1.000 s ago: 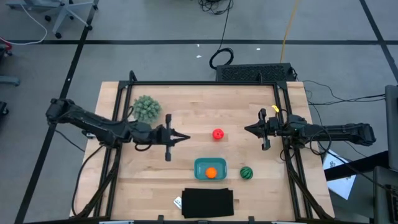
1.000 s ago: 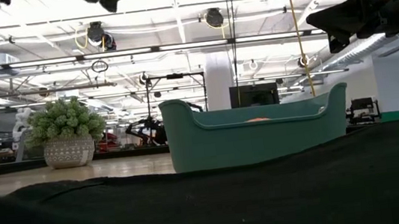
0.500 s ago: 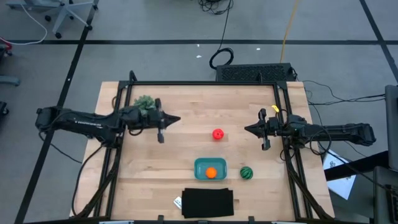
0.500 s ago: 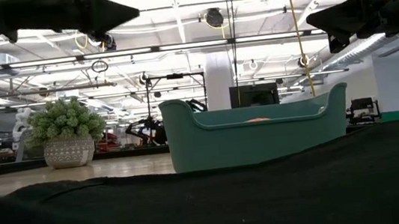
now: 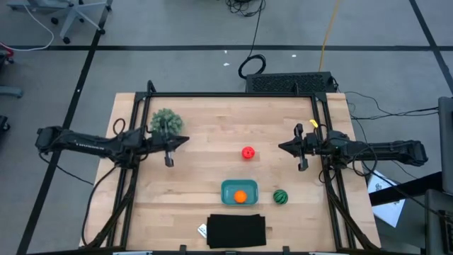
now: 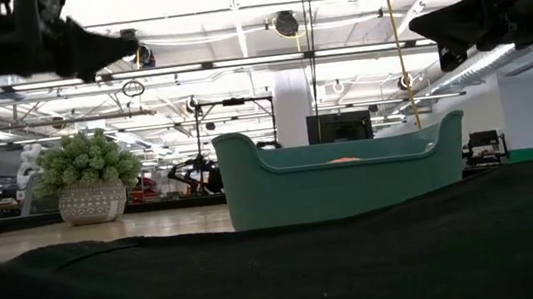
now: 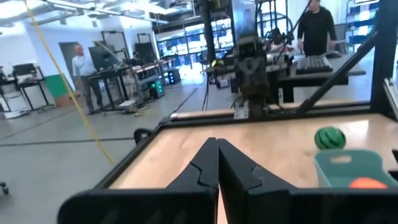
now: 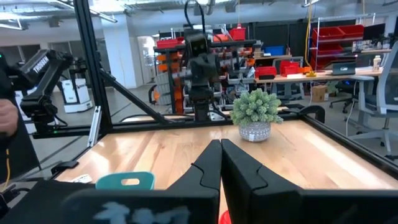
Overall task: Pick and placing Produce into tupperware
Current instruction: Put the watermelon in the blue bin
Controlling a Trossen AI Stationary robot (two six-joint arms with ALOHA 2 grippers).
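Observation:
The teal tupperware (image 5: 239, 192) sits near the table's near edge with the orange piece (image 5: 241, 197) inside it. The striped green piece (image 5: 281, 197) rests on the table just right of the tub. The red piece (image 5: 247, 152) lies on the bare wood at mid-table. My left gripper (image 5: 185, 139) hovers shut beside the plant, well left of the red piece; its wrist view shows the fingers (image 7: 205, 163) closed together. My right gripper (image 5: 281, 147) hovers shut to the right of the red piece, fingers (image 8: 210, 158) closed. Neither holds anything.
A bushy green plant in a pot (image 5: 165, 121) stands near the far left corner, close to my left gripper. A black flat rectangle (image 5: 236, 231) lies at the near edge, in front of the tub. Dark frame rails run along both table sides. People stand in the room beyond.
My left gripper has drawn back from the middle of the table toward the left edge, swinging first toward the far side, and now sits beside the plant. The right arm and all three pieces have stayed where they were.

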